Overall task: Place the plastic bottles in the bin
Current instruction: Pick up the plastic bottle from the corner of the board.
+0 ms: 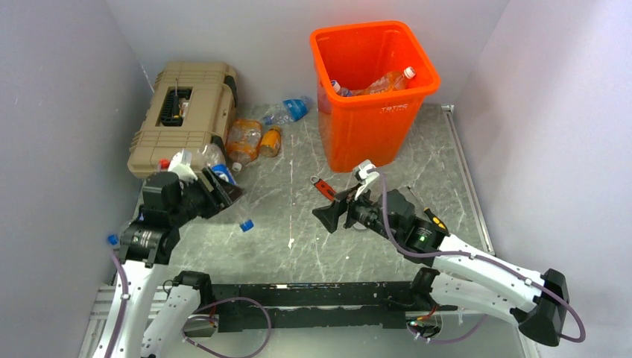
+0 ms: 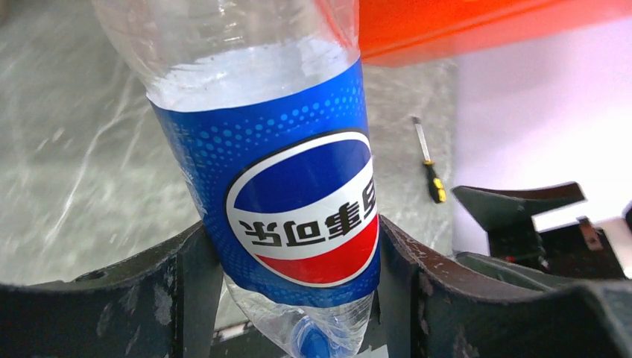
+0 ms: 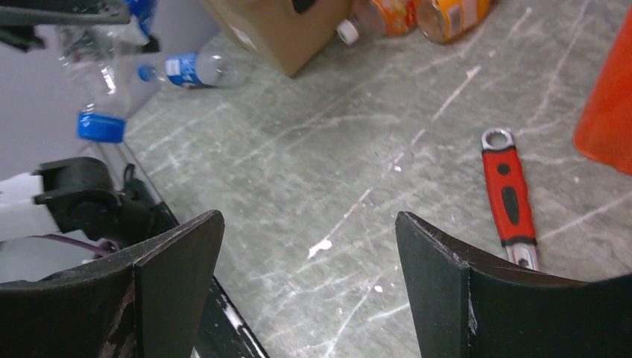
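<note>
My left gripper (image 2: 298, 287) clamps a blue-labelled clear bottle (image 2: 283, 149); right gripper (image 3: 309, 257) gapes wide, empty, near the red wrench (image 3: 509, 190), height unclear.

grey marbled table (image 1: 298, 224): orange bin (image 1: 373, 130), tan toolbox (image 1: 186, 112), loose bottles (image 1: 253, 140), wrench (image 3: 509, 190), screwdriver (image 2: 431, 175)

Bottle (image 2: 294, 186) base off-frame above

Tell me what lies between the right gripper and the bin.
The red-handled wrench lies flat between the right gripper and the bin; the right wrist view shows it clearly.
</note>
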Tool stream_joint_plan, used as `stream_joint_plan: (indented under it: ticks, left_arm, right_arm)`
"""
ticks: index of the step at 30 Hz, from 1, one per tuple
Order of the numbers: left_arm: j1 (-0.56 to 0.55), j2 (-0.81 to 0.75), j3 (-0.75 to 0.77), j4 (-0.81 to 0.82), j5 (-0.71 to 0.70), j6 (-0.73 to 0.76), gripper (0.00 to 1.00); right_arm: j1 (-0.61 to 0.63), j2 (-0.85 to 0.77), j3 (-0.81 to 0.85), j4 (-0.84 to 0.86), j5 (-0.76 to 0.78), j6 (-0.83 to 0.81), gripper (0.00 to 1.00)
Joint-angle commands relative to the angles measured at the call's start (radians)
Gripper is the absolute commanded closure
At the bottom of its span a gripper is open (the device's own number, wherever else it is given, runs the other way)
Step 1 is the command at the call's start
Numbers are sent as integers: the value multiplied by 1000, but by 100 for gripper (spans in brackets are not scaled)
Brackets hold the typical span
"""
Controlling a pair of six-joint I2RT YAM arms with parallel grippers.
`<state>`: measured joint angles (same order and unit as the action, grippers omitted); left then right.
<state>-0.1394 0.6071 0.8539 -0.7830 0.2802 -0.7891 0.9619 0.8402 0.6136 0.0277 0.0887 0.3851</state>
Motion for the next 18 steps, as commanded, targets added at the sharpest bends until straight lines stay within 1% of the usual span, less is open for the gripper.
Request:
stream_joint_plan:
  ticks: [1,4,6,7,8,9,11,13,15,18]
  left_arm:
    - [-3,80,87,315,273,175,67]
    - [-5,111,55,573,430,169,66]
    - [-8,150,36,723,499,156,66]
    - [-12,173,50,764,522,162,65]
    - [-15,201,78,768,531,186,63]
    - [-18,227,125,733,527,228,61]
    - [-24,281,230,634,540,348,61]
    - [-29,318,303,576,577,470,61]
    - [-39,332,325,548,615,595,62]
    - [-134,322,297,488,521,795,63]
  right_arm:
    - [4,-60,64,51,-71,-19,9]
    - [5,-103,62,109,-77,11,6]
    - [3,-121,85,137,-62,26,4]
    - [3,-121,107,142,-62,27,3]
    - [3,-118,135,140,-65,25,2]
    - [3,-112,166,135,-69,21,2]
    - [3,-90,225,120,-61,-3,1]
    - [-1,-55,287,99,-34,-18,1]
    - [-16,-10,350,83,-39,-16,0]
    - [-48,59,430,85,-111,19,0]
